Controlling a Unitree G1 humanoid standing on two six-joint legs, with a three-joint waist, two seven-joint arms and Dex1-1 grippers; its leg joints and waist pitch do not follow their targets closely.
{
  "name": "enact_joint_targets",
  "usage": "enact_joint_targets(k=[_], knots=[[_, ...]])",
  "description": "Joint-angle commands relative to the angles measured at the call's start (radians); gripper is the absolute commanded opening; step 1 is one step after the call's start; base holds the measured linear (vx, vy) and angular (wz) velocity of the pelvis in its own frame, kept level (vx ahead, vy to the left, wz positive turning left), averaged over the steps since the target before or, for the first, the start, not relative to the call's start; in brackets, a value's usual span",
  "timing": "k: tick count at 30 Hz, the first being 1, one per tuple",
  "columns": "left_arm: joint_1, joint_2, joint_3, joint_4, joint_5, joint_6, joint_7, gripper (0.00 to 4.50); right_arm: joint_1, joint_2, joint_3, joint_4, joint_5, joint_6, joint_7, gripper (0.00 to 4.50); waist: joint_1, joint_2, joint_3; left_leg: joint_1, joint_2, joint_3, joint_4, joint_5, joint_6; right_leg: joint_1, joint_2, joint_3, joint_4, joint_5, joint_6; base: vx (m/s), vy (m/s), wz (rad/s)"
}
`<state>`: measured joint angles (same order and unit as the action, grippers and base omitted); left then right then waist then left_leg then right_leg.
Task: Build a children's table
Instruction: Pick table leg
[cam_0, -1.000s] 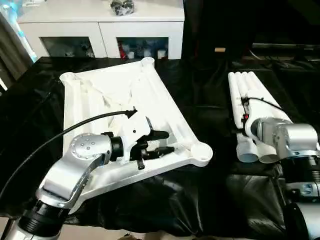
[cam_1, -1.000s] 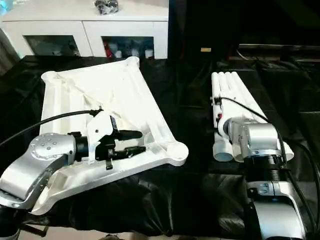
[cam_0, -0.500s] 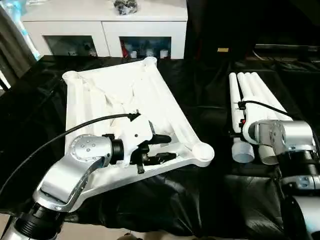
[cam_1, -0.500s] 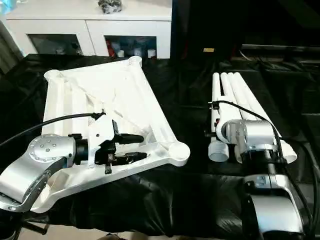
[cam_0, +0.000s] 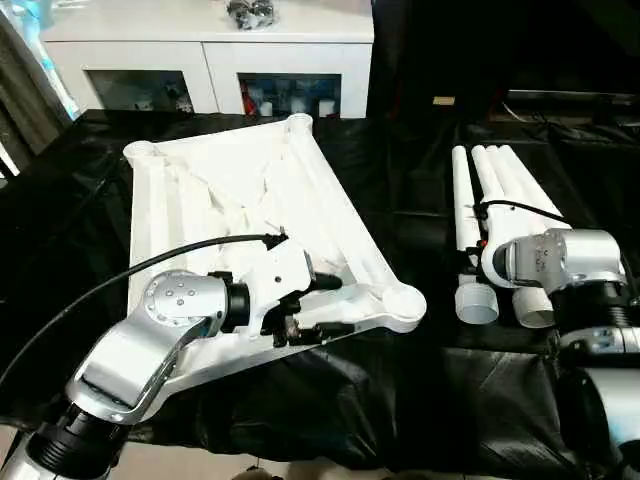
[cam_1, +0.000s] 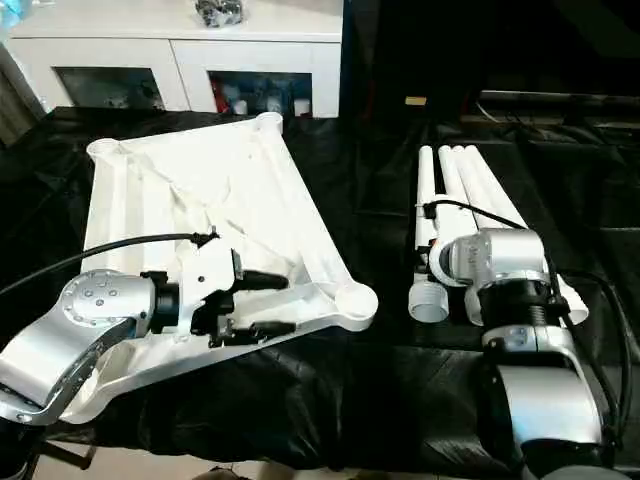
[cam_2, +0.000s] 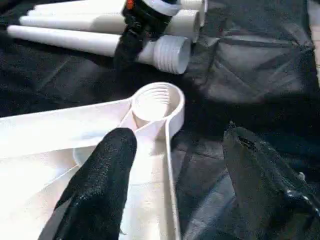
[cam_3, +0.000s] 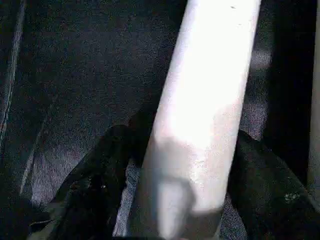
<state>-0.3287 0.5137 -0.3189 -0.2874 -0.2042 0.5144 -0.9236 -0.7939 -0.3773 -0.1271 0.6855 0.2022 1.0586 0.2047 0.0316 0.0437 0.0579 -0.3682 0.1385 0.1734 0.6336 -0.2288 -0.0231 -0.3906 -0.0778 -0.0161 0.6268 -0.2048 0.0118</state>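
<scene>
- On black cloth, the upturned tabletop (cam_0: 250, 200) lies legless, all sockets seen empty.
- One leg (cam_3: 205, 115) is clasped by the right gripper (cam_3: 185, 165); the left gripper (cam_2: 175, 165) gapes wide astride the tabletop's rim.

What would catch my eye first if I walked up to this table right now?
Probably the big white tabletop, lying ribbed side up on the black-covered table, with the left gripper straddling its near edge. To the right lie the white legs, side by side; the right gripper has one leg between its jaws.
</scene>
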Motion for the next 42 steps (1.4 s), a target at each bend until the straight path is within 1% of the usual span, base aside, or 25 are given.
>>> enact_joint_targets(k=[1, 3, 4, 6, 7, 8, 9, 10, 11, 13, 15, 17, 18, 19, 20, 21, 22, 26, 27, 29, 30, 34, 35, 39, 42], knots=[[-0.02, -0.011, 0.017, 0.019, 0.01, -0.016, 0.026, 3.51, -0.016, 0.002, -0.027, 0.023, 0.006, -0.015, -0.011, 2.7, 0.0, -0.02, -0.063, 0.009, 0.066, -0.015, -0.081, -0.072, -0.007, 0.043, -0.058, 0.033, -0.065, -0.113, -0.301, 0.0, 0.0, 0.0], [-0.028, -0.043, 0.04, 0.039, 0.006, -0.016, 0.068, 3.65, -0.014, 0.0, -0.033, 0.028, 0.01, -0.053, 0.0, 2.61, -0.001, -0.02, -0.064, 0.008, 0.065, -0.015, -0.08, -0.081, -0.01, 0.043, -0.058, 0.033, -0.065, -0.115, -0.301, 0.0, 0.0, 0.0], [-0.033, -0.051, 0.045, 0.047, 0.004, -0.001, 0.08, 3.92, -0.012, -0.001, -0.033, 0.029, 0.011, -0.065, 0.005, 2.34, 0.0, -0.019, -0.064, 0.009, 0.065, -0.015, -0.08, -0.084, -0.01, 0.043, -0.058, 0.033, -0.066, -0.115, -0.303, 0.0, 0.0, 0.0], [-0.061, -0.099, 0.07, 0.092, -0.014, 0.04, 0.126, 3.92, -0.004, -0.003, -0.045, 0.033, 0.021, -0.107, 0.025, 2.29, 0.001, -0.018, -0.067, 0.008, 0.064, -0.015, -0.078, -0.074, -0.007, 0.044, -0.057, 0.032, -0.063, -0.098, -0.302, 0.0, 0.0, 0.0], [-0.069, -0.115, 0.073, 0.112, -0.011, 0.018, 0.138, 3.96, 0.001, 0.001, -0.069, 0.03, 0.038, -0.134, 0.032, 2.15, 0.001, -0.021, -0.066, 0.006, 0.062, -0.014, -0.077, -0.072, 0.001, 0.045, -0.057, 0.033, -0.065, -0.091, -0.306, 0.0, 0.0, 0.0], [-0.075, -0.124, 0.075, 0.124, -0.009, 0.006, 0.144, 4.12, 0.003, 0.004, -0.084, 0.028, 0.047, -0.149, 0.036, 2.03, 0.005, -0.018, -0.07, 0.006, 0.063, -0.015, -0.075, -0.058, 0.012, 0.048, -0.06, 0.034, -0.063, -0.075, -0.308, 0.0, 0.0, 0.0], [-0.091, -0.143, 0.079, 0.151, 0.0, -0.006, 0.167, 4.12, 0.009, 0.005, -0.104, 0.018, 0.062, -0.17, 0.047, 2.03, 0.005, -0.018, -0.07, 0.004, 0.064, -0.015, -0.075, -0.052, 0.018, 0.047, -0.059, 0.034, -0.062, -0.064, -0.31, 0.0, 0.0, 0.0], [-0.107, -0.164, 0.087, 0.171, 0.001, -0.006, 0.19, 4.35, 0.018, 0.007, -0.119, -0.002, 0.077, -0.194, 0.065, 1.91, 0.006, -0.02, -0.073, 0.002, 0.063, -0.015, -0.073, -0.023, 0.031, 0.049, -0.057, 0.032, -0.058, -0.023, -0.314, 0.0, 0.0, 0.0], [-0.112, -0.17, 0.09, 0.177, 0.0, -0.006, 0.195, 4.33, 0.02, 0.008, -0.123, -0.007, 0.08, -0.202, 0.07, 1.88, 0.009, -0.015, -0.076, 0.0, 0.063, -0.016, -0.069, 0.008, 0.047, 0.049, -0.058, 0.031, -0.053, 0.024, -0.321, 0.0, 0.0, 0.0], [-0.14, -0.204, 0.111, 0.201, -0.013, 0.012, 0.227, 4.41, 0.038, 0.012, -0.132, -0.052, 0.101, -0.252, 0.118, 1.84, 0.01, -0.017, -0.079, -0.002, 0.062, -0.014, -0.066, 0.03, 0.072, 0.049, -0.055, 0.029, -0.05, 0.074, -0.333, 0.0, 0.0, 0.0], [-0.194, -0.263, 0.16, 0.237, -0.047, 0.054, 0.278, 4.47, 0.062, 0.021, -0.155, -0.132, 0.152, -0.276, 0.189, 1.84, 0.014, -0.018, -0.082, -0.003, 0.062, -0.012, -0.061, 0.05, 0.097, 0.052, -0.056, 0.03, -0.044, 0.131, -0.351, 0.0, 0.0, 0.0], [-0.285, -0.357, 0.257, 0.298, -0.128, 0.192, 0.366, 4.5, 0.111, 0.03, -0.175, -0.281, 0.247, -0.253, 0.301, 1.84, 0.022, -0.016, -0.083, -0.004, 0.064, -0.013, -0.056, 0.058, 0.128, 0.052, -0.058, 0.029, -0.04, 0.165, -0.373, 0.0, 0.0, 0.0], [-0.285, -0.357, 0.257, 0.298, -0.128, 0.192, 0.366, 4.5, 0.111, 0.03, -0.175, -0.281, 0.247, -0.253, 0.301, 1.84, 0.028, -0.02, -0.081, -0.006, 0.067, -0.017, -0.058, 0.05, 0.139, 0.052, -0.061, 0.027, -0.044, 0.132, -0.372, 0.0, 0.0, 0.0], [-0.321, -0.403, 0.315, 0.319, -0.223, 0.263, 0.377, 4.5, 0.149, 0.035, -0.172, -0.379, 0.303, -0.248, 0.372, 1.84, 0.025, -0.018, -0.078, -0.01, 0.065, -0.018, -0.061, 0.046, 0.14, 0.054, -0.062, 0.026, -0.045, 0.111, -0.369, 0.0, 0.0, 0.0], [-0.338, -0.43, 0.349, 0.328, -0.279, 0.298, 0.386, 4.5, 0.171, 0.037, -0.171, -0.433, 0.336, -0.241, 0.41, 1.83, 0.03, -0.019, -0.079, -0.006, 0.063, -0.014, -0.058, 0.04, 0.138, 0.053, -0.061, 0.027, -0.046, 0.101, -0.367, 0.0, 0.0, 0.0], [-0.352, -0.452, 0.375, 0.338, -0.319, 0.325, 0.4, 4.5, 0.19, 0.037, -0.168, -0.473, 0.362, -0.237, 0.44, 1.83, 0.034, -0.02, -0.079, -0.007, 0.067, -0.018, -0.059, 0.037, 0.148, 0.052, -0.061, 0.026, -0.047, 0.082, -0.372, 0.0, 0.0, 0.0], [-0.356, -0.458, 0.381, 0.341, -0.326, 0.33, 0.404, 4.5, 0.194, 0.037, -0.167, -0.482, 0.368, -0.236, 0.447, 1.83, 0.036, -0.02, -0.078, -0.005, 0.067, -0.016, -0.059, 0.034, 0.15, 0.049, -0.06, 0.026, -0.05, 0.069, -0.369, 0.0, 0.0, 0.0], [-0.423, -0.569, 0.515, 0.419, -0.427, 0.434, 0.52, 4.5, 0.274, 0.038, -0.153, -0.647, 0.479, -0.197, 0.548, 1.83, 0.039, -0.022, -0.076, -0.005, 0.068, -0.017, -0.059, 0.018, 0.148, 0.047, -0.059, 0.026, -0.058, 0.009, -0.354, 0.0, 0.0, 0.0], [-0.434, -0.589, 0.543, 0.429, -0.447, 0.453, 0.542, 4.5, 0.286, 0.043, -0.155, -0.678, 0.502, -0.185, 0.559, 1.83, 0.043, -0.018, -0.075, -0.003, 0.068, -0.019, -0.06, 0.013, 0.143, 0.047, -0.059, 0.026, -0.062, -0.01, -0.347, 0.0, 0.0, 0.0], [-0.44, -0.602, 0.561, 0.433, -0.464, 0.461, 0.553, 4.5, 0.292, 0.046, -0.157, -0.695, 0.518, -0.175, 0.564, 1.83, 0.043, -0.019, -0.075, -0.004, 0.068, -0.022, -0.061, 0.013, 0.143, 0.046, -0.059, 0.025, -0.064, -0.024, -0.34, 0.0, 0.0, 0.0], [-0.455, -0.628, 0.601, 0.437, -0.525, 0.474, 0.585, 4.5, 0.306, 0.045, -0.148, -0.722, 0.529, -0.162, 0.568, 1.83, 0.042, -0.02, -0.073, -0.007, 0.067, -0.022, -0.063, 0.004, 0.133, 0.047, -0.061, 0.024, -0.066, -0.05, -0.332, 0.0, 0.0, 0.0], [-0.469, -0.642, 0.623, 0.426, -0.576, 0.493, 0.608, 4.5, 0.321, 0.04, -0.125, -0.738, 0.524, -0.163, 0.574, 1.83, 0.04, -0.027, -0.07, -0.007, 0.065, -0.022, -0.067, -0.014, 0.112, 0.044, -0.06, 0.025, -0.075, -0.111, -0.301, 0.0, 0.0, 0.0], [-0.471, -0.644, 0.624, 0.424, -0.578, 0.497, 0.612, 4.5, 0.324, 0.039, -0.122, -0.741, 0.526, -0.163, 0.575, 1.83, 0.041, -0.025, -0.071, -0.007, 0.066, -0.023, -0.067, -0.013, 0.11, 0.044, -0.06, 0.025, -0.074, -0.113, -0.297, 0.0, 0.0, 0.0], [-0.472, -0.658, 0.626, 0.419, -0.55, 0.522, 0.656, 4.5, 0.337, 0.043, -0.102, -0.78, 0.542, -0.146, 0.566, 1.83, 0.039, -0.026, -0.071, -0.008, 0.067, -0.024, -0.067, 0.009, 0.118, 0.042, -0.06, 0.025, -0.074, -0.101, -0.283, 0.0, 0.0, 0.0], [-0.468, -0.66, 0.615, 0.422, -0.526, 0.506, 0.7, 4.16, 0.328, 0.056, -0.075, -0.785, 0.52, -0.154, 0.542, 1.83, 0.04, -0.026, -0.072, -0.009, 0.067, -0.026, -0.065, 0.027, 0.128, 0.042, -0.061, 0.025, -0.072, -0.079, -0.28, 0.0, 0.0, 0.0]])
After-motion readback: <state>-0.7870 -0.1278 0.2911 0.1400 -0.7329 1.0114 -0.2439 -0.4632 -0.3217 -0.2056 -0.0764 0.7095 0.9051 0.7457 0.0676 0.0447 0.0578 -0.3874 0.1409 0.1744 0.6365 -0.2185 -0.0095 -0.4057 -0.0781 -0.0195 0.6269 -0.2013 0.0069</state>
